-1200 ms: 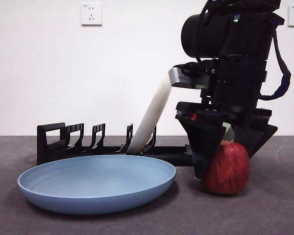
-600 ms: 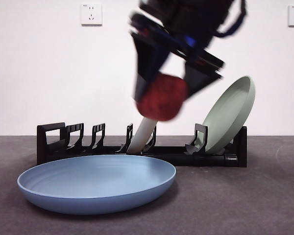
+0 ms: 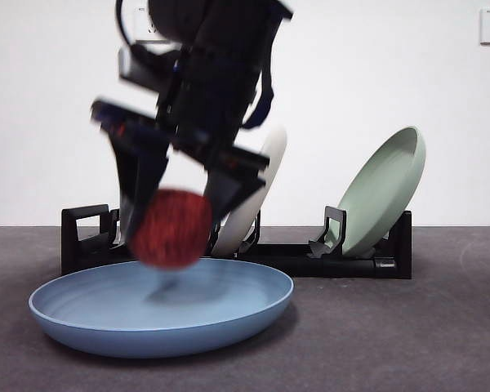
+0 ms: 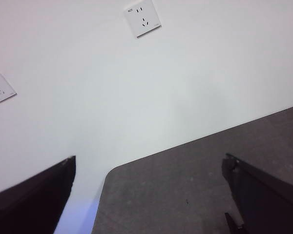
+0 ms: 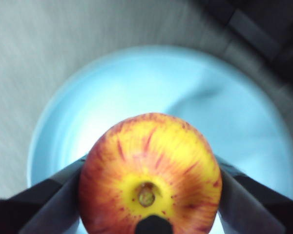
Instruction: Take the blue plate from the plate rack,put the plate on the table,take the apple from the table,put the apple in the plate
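The blue plate (image 3: 159,314) lies flat on the table (image 3: 392,343) in front of the plate rack (image 3: 90,237). My right gripper (image 3: 173,220) is shut on the apple (image 3: 171,229) and holds it just above the plate's middle. In the right wrist view the apple (image 5: 149,178) shows its yellow stem end between the two jaws, with the blue plate (image 5: 136,83) below it. My left gripper (image 4: 146,195) is open and empty, far from the objects, facing the wall.
A cream-white plate (image 3: 257,192) and a pale green plate (image 3: 384,192) stand tilted in the rack behind the blue plate. Bare table lies to the right of the blue plate.
My right gripper has lifted the apple from the table at the right, carried it left over the rack, and lowered it to just above the blue plate.
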Motion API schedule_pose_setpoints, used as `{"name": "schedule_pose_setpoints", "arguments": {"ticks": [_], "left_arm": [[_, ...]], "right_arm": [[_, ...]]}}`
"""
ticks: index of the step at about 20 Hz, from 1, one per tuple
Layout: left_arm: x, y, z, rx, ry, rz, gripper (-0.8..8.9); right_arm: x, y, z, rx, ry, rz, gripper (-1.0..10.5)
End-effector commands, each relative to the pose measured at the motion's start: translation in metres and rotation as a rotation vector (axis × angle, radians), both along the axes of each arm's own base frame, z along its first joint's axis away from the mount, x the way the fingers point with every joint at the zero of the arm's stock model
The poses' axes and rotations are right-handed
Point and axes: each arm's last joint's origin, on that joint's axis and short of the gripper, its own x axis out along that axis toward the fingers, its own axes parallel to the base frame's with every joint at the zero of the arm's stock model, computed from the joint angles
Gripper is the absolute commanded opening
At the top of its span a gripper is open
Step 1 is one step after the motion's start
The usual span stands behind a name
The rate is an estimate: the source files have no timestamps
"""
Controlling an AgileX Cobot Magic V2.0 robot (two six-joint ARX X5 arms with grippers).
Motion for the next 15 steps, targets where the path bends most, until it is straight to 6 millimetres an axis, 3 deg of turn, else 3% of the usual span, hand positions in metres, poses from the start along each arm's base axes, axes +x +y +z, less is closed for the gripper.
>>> {"name": "schedule_pose_setpoints", "arguments": {"ticks": [1, 7, 8, 12, 15], "left_arm": [[0.000, 0.001, 0.000, 0.008, -0.002, 0.009, 5.02], [0.000, 0.001, -0.002, 0.030, 0.012, 0.008, 5.02], [0.000, 0.001, -0.003, 0.037, 0.017, 0.008, 5.02], [-0.001, 0.002, -0.004, 0.049, 0.025, 0.007, 5.03], [-0.001, 0.002, -0.004, 0.052, 0.027, 0.007, 5.02]], "right_arm": [[-0.003, 0.005, -0.009, -0.047, 0.001, 0.013, -0.1], [-0.006, 0.008, -0.021, -0.122, -0.004, 0.029, 0.1], [-0.007, 0.009, -0.021, -0.122, -0.005, 0.032, 0.7], [-0.007, 0.009, -0.022, -0.123, -0.002, 0.031, 5.4], [-0.007, 0.009, -0.022, -0.123, -0.003, 0.032, 5.7]]}}
